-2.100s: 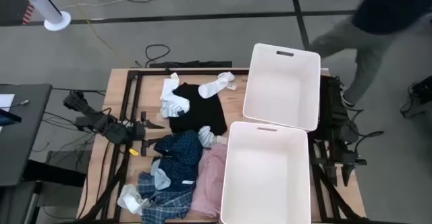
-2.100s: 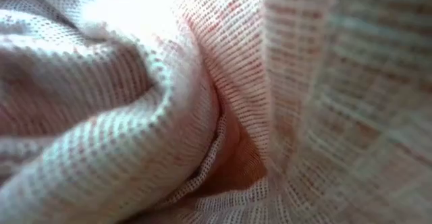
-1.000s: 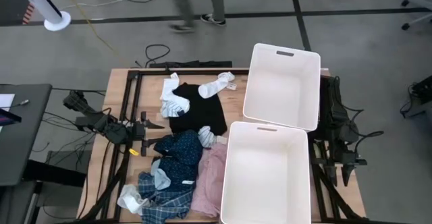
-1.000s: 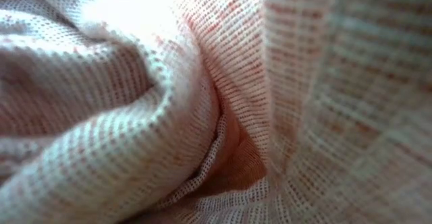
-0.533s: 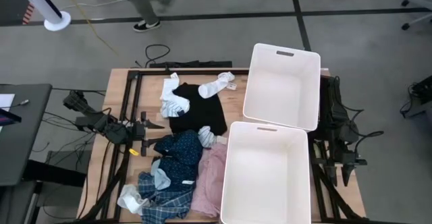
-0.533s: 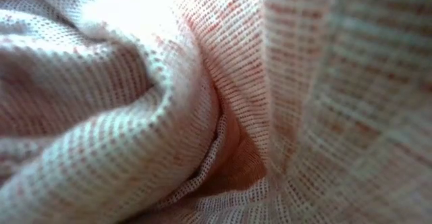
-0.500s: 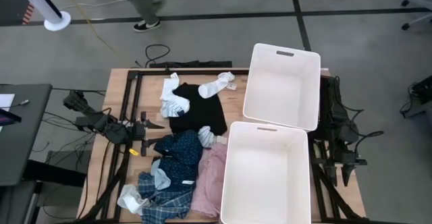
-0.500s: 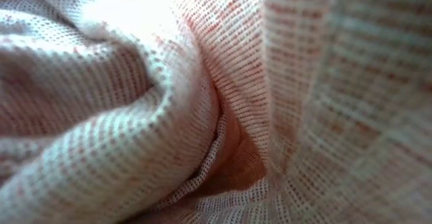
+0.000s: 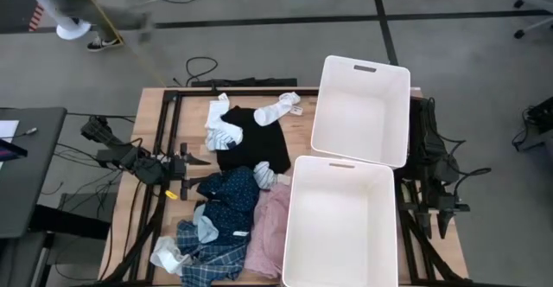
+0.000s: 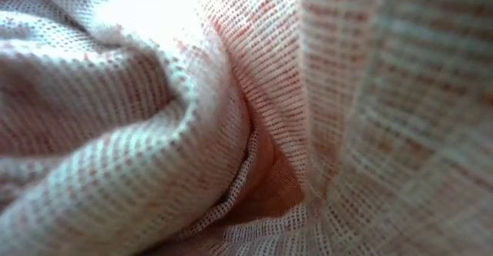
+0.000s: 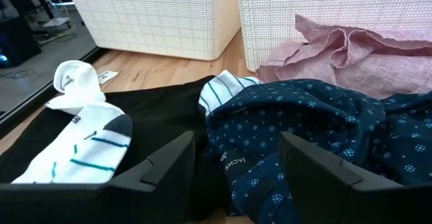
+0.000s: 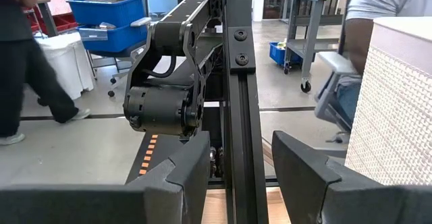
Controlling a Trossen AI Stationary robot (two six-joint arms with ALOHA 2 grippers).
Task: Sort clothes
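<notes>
The clothes lie in a heap on the table's left half. A black shirt (image 9: pixel 252 140) lies flat, with white socks (image 9: pixel 278 108) (image 9: pixel 223 131) on its far edge. A navy dotted piece (image 9: pixel 229 200), a striped sock (image 9: pixel 263 176), a pink piece (image 9: pixel 270 235) and a blue plaid shirt (image 9: pixel 212 265) lie nearer. My left gripper (image 9: pixel 197 159) is open at the table's left edge, level, facing the black shirt (image 11: pixel 155 109) and the navy piece (image 11: pixel 317 123), touching nothing. My right gripper (image 12: pixel 239 156) is open and empty at the table's right edge (image 9: pixel 442 226).
Two large white bins stand on the table's right half, one far (image 9: pixel 360 110) and one near (image 9: pixel 341 222). The pink piece (image 10: pixel 192 133) covers the whole low view. A person (image 9: pixel 78 2) walks on the floor beyond the far left corner. Bare wood (image 9: pixel 151 123) shows at the far left.
Both arms and all the clothes have kept still. A person has walked leftward across the floor beyond the table's far edge.
</notes>
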